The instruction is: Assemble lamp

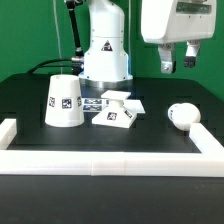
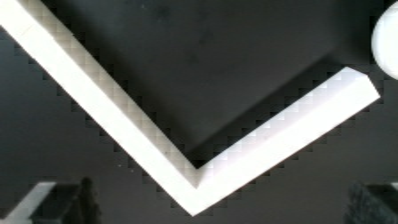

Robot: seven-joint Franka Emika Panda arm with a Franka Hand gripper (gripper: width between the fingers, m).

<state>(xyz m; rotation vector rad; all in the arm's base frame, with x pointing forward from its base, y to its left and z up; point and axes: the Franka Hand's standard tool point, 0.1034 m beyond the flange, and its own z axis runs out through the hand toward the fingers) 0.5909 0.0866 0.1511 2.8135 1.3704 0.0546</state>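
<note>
The white cone shade (image 1: 64,102) stands on the black table at the exterior view's left, with tags on its side. The flat angular base (image 1: 120,108) lies in the middle. The round bulb (image 1: 182,116) lies at the exterior view's right, near the white rail. My gripper (image 1: 180,62) hangs high above the rail's front right corner, open and empty. In the wrist view its two fingertips (image 2: 54,204) stand wide apart over a rail corner, and an edge of the bulb (image 2: 386,48) shows at the picture's border.
A white rail (image 1: 110,162) borders the table in front and at both sides; its corner (image 2: 178,140) shows in the wrist view. The robot pedestal (image 1: 105,55) stands at the back. The marker board (image 1: 92,102) lies between shade and base.
</note>
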